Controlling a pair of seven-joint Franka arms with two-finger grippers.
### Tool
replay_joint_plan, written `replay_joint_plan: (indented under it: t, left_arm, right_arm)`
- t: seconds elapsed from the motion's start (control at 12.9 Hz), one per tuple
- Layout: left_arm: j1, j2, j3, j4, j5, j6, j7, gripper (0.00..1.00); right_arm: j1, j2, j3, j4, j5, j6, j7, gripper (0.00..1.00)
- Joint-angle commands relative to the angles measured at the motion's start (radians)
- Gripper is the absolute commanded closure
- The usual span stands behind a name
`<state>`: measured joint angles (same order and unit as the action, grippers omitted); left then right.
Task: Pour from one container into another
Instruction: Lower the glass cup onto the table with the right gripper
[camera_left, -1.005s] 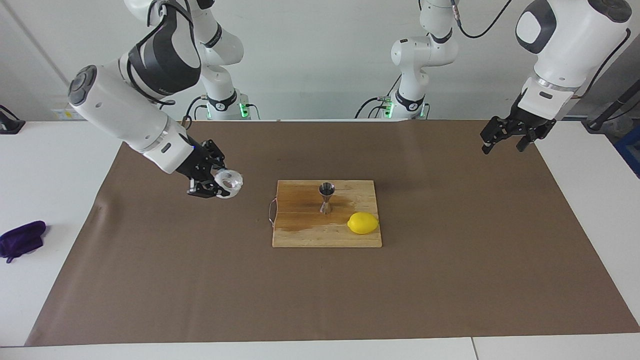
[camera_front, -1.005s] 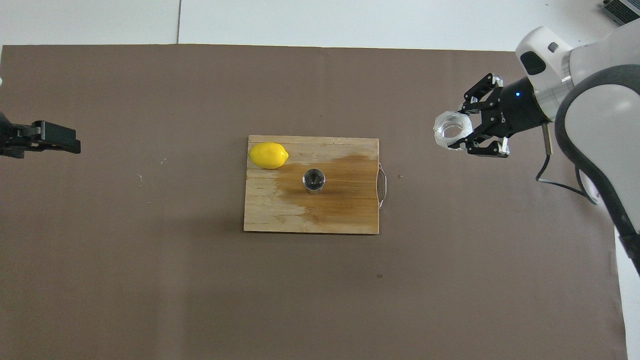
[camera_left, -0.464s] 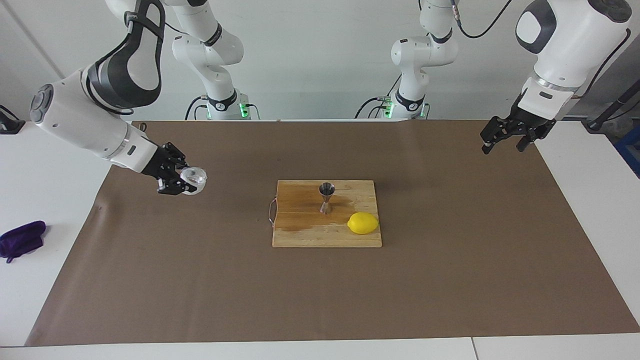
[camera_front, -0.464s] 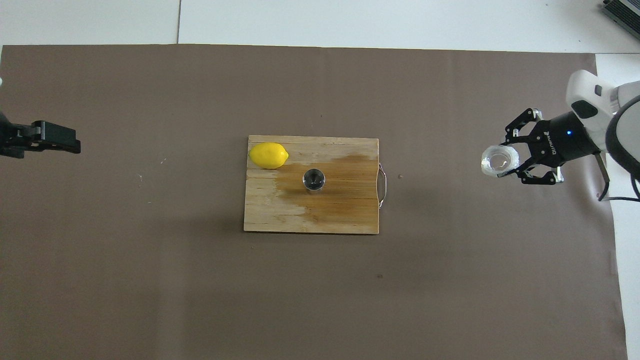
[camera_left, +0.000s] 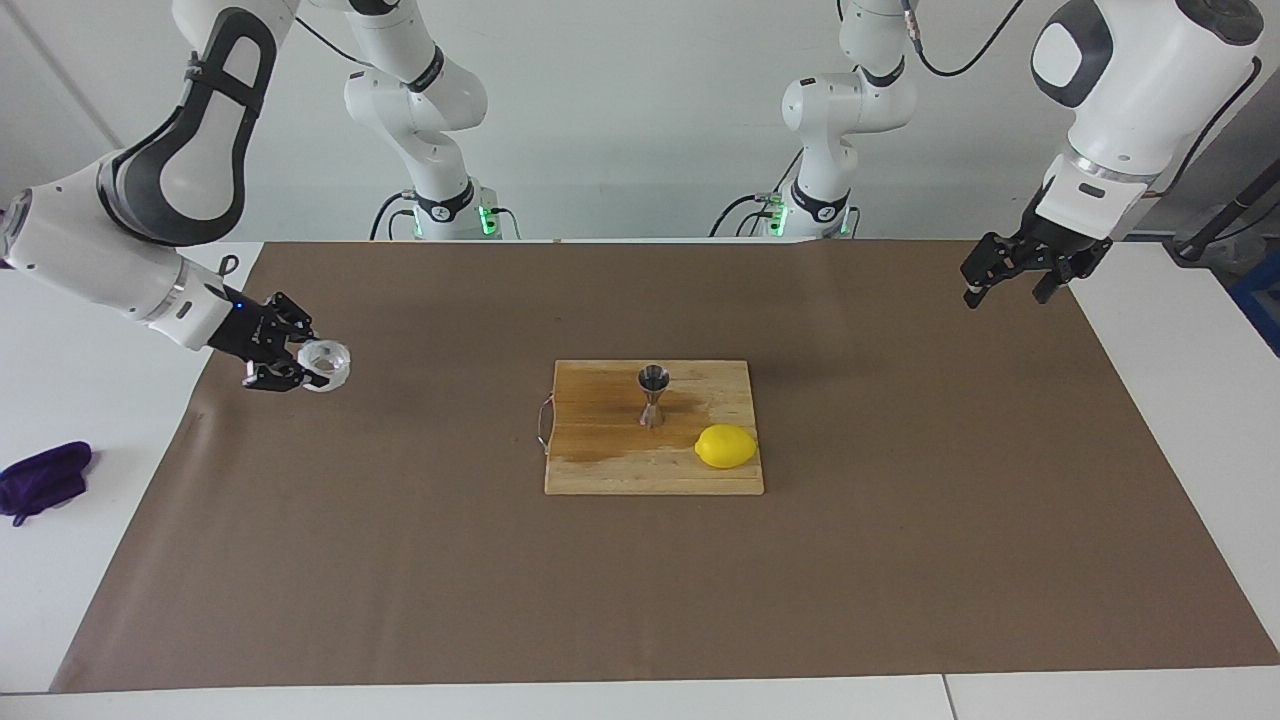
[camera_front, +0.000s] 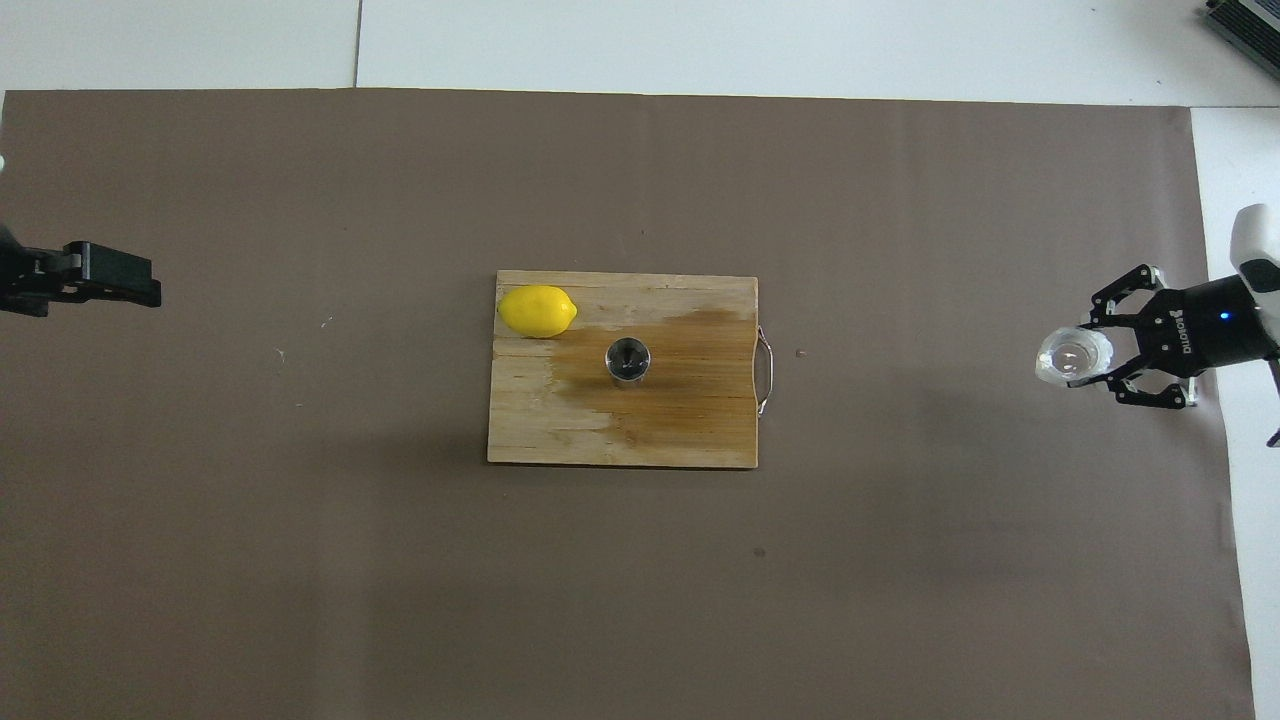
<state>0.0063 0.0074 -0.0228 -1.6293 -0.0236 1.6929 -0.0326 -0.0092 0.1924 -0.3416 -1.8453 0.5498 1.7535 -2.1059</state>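
The right pincer (camera_left: 300, 365) is clamped on the little see-through cup (camera_left: 326, 364) and holds it up over the brown mat (camera_left: 400, 560), near the mat's edge at the right arm's end of the bench (camera_left: 60, 320). White letters on this pincer spell ROBOTIQ.

The shiny jigger (camera_left: 653, 394) stands upright on the wet wooden board (camera_left: 600, 460). In the facing view, the yellow lemon (camera_left: 726, 446) lies at about 4 o'clock from it.

The left pincer (camera_left: 1010, 270) waits above the mat's edge at its own end of the bench. Its fingers are wide open.
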Motion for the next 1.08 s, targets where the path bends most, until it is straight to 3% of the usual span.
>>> replay_joint_plan:
  t: [0.0,0.54,1.01]
  left_arm:
    - [0.0,-0.014,0.001,-0.014,0.017,-0.006,0.0,0.0]
    - [0.0,-0.014,0.001,-0.014,0.018,-0.006,0.002,0.0]
    - [0.0,-0.014,0.001,-0.014,0.017,-0.006,0.002,0.0]
  right_arm:
    - [-0.012,-0.013,0.001,-0.075,0.09,0.096,-0.054,0.69]
    - [-0.048,0.125,-0.017,-0.078,0.283,0.113,-0.241,0.67]
    - [-0.057,0.17,-0.03,-0.107,0.348,0.118,-0.312,0.53]
